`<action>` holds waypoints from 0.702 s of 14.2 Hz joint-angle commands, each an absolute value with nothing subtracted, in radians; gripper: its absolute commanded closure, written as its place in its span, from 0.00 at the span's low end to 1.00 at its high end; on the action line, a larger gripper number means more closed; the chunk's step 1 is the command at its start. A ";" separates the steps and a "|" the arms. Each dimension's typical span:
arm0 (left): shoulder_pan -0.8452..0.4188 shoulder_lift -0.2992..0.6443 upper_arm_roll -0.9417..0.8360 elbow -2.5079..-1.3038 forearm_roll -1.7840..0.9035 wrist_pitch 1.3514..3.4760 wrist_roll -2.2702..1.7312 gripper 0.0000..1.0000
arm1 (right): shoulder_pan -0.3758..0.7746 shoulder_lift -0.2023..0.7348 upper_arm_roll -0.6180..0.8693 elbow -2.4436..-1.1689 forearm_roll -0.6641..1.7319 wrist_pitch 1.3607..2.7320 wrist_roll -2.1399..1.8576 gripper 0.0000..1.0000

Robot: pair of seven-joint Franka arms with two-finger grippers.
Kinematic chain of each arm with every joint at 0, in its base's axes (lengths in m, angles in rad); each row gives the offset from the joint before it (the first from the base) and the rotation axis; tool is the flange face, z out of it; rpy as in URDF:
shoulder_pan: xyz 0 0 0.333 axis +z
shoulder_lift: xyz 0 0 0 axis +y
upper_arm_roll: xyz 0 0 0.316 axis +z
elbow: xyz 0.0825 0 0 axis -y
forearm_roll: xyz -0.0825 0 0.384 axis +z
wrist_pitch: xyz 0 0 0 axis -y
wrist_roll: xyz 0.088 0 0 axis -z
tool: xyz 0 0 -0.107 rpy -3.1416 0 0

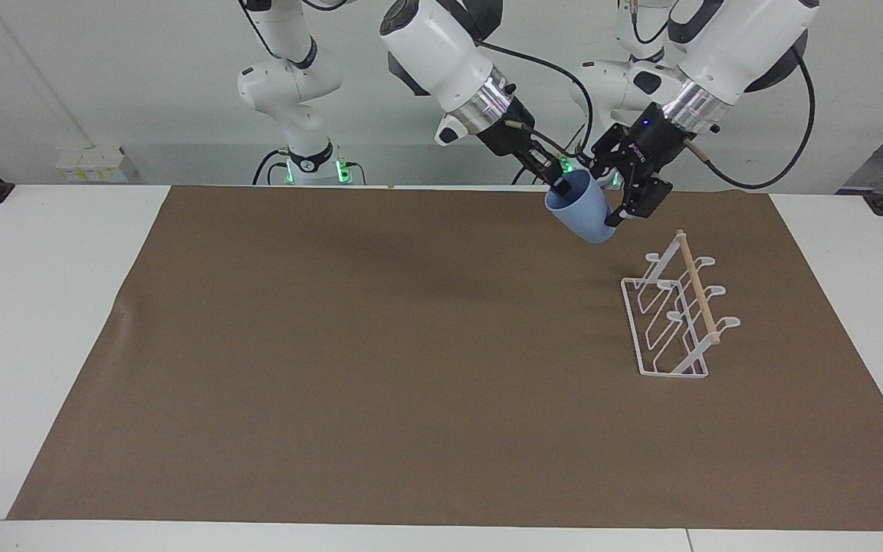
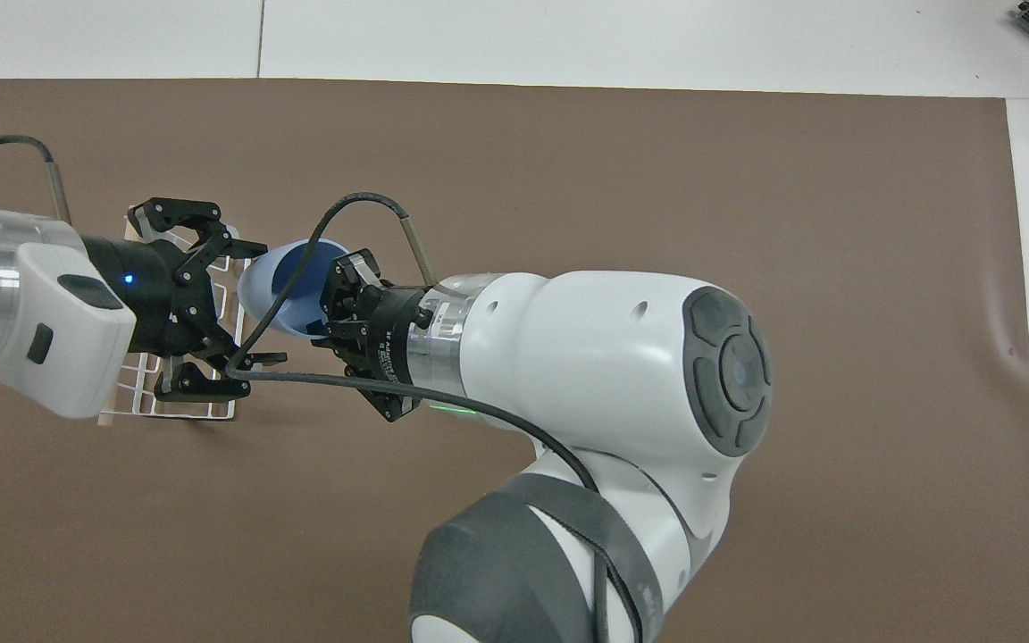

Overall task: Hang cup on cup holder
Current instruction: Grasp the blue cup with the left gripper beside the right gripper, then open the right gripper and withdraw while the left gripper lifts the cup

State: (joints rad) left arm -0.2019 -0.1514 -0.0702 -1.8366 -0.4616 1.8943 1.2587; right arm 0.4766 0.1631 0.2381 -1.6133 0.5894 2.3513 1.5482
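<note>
The white table (image 1: 43,307) carries a brown mat (image 1: 380,353) bearing the cup holder (image 1: 675,318).

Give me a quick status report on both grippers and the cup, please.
Right gripper shut on cup rim, held tilted in the air. Left gripper open around cup's base. Cup holder unoccupied on the mat; nothing in the way.

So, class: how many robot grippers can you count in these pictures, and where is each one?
2. The right gripper holds the cup by its rim, up over the brown mat. The left gripper is open beside the cup's base, near the cup holder.
</note>
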 commanded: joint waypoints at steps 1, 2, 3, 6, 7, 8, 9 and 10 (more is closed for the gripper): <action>-0.251 -0.138 -0.058 -1.862 -0.499 1.940 1.243 0.00 | 0.466 0.178 0.247 -1.583 0.577 2.350 1.566 1.00; -0.261 -0.138 -0.058 -1.862 -0.499 1.942 1.243 0.27 | 0.466 0.178 0.247 -1.583 0.577 2.350 1.566 1.00; -0.259 -0.138 -0.058 -1.862 -0.499 1.941 1.244 0.83 | 0.466 0.178 0.247 -1.583 0.577 2.350 1.566 1.00; -0.261 -0.138 -0.057 -1.856 -0.495 1.928 1.243 1.00 | 0.466 0.178 0.247 -1.583 0.577 2.350 1.566 1.00; -0.259 -0.137 -0.057 -1.855 -0.494 1.927 1.243 1.00 | 0.466 0.178 0.247 -1.583 0.577 2.350 1.566 1.00; -0.258 -0.135 -0.055 -1.852 -0.489 1.924 1.241 1.00 | 0.466 0.179 0.247 -1.582 0.577 2.350 1.566 1.00; -0.252 -0.130 -0.054 -1.844 -0.485 1.918 1.239 1.00 | 0.466 0.179 0.247 -1.582 0.578 2.350 1.566 1.00; -0.244 -0.126 -0.054 -1.836 -0.485 1.908 1.238 1.00 | 0.466 0.179 0.247 -1.582 0.578 2.350 1.566 1.00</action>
State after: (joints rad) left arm -0.2304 -0.1230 -0.0674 -1.8396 -0.4740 1.9357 1.2618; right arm 0.4734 0.1639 0.2366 -1.6116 0.5891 2.3322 1.5502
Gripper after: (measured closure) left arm 0.154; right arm 0.947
